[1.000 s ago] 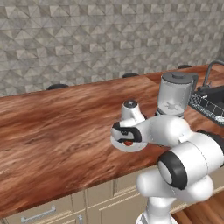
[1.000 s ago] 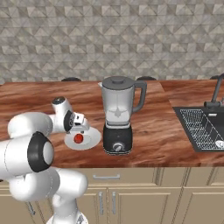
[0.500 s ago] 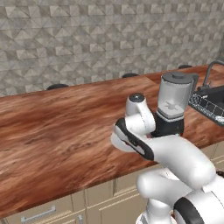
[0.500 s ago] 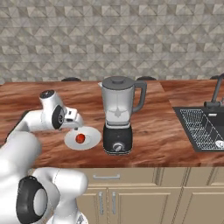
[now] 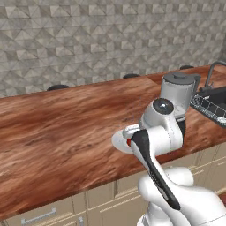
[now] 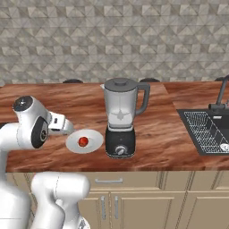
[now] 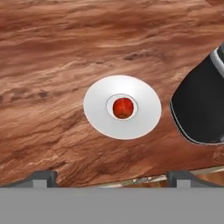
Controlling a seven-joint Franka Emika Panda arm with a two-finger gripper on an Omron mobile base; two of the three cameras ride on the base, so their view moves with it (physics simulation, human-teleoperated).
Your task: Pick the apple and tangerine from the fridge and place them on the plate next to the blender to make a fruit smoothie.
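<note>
Looking down along my gripper (image 7: 111, 177), I see the apple (image 7: 123, 108) sitting in the middle of the plate (image 7: 98, 114), which lies on the wooden counter (image 7: 52, 65) just beside the blender (image 6: 121, 117). My fingers (image 7: 43, 177) stand spread wide with nothing between them, well above the fruit. The apple is small, round and glossy red, a little darker at its crown. I judge it firm and light, but smooth enough to slip or roll, so any hold should go across its widest part with the pads on opposite sides. The plate is a shallow white-grey dish with a raised centre ring that cradles the fruit. With the apple down, I judge the tangerine is next.
</note>
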